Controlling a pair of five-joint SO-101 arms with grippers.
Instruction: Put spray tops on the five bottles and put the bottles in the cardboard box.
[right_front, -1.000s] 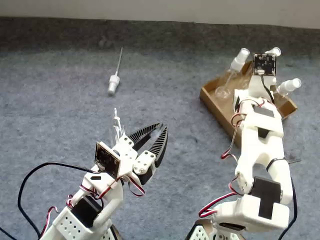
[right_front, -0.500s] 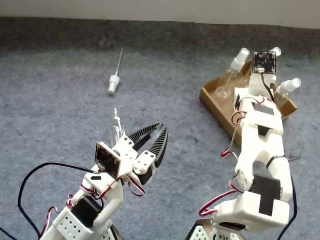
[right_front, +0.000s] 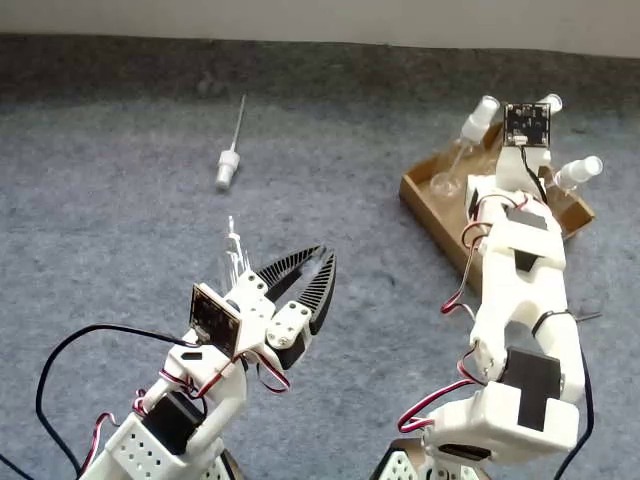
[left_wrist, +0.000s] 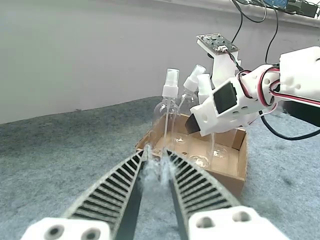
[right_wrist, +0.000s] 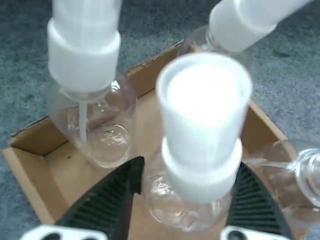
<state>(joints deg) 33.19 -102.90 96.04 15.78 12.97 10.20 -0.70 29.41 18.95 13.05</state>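
The bottle (right_wrist: 186, 202) stands inside the cardboard box (right_wrist: 37, 172) with a white spray top (right_wrist: 202, 125) on its neck. The right gripper (right_wrist: 190, 171) is open around it, one black finger on each side of the clear body just under the cap. In the high view this is hidden beneath the arm's wrist and its small circuit board.

Three other bottles crowd round the gripper in the box. One (right_front: 470, 135) leans to its left and wears a top, with its dip tube visible through the glass. One (right_front: 548, 101) lies just beyond it, its body mostly covered by the wrist. One (right_front: 580, 172) tilts out over the box wall to its right. In the right wrist view that last bottle is cut off at the edge, so only a curved clear rim can be made out.

The left gripper (right_front: 324, 262) sits well apart from the box, over grey carpet (right_front: 120, 230). Whether it is gripping anything cannot be told, as there is only a pale blur at its tip. Close by its left side stands a clear object (right_front: 234, 245), too faint to identify. A loose spray top (right_front: 227, 168) lies well ahead of it, its tube pointing away.
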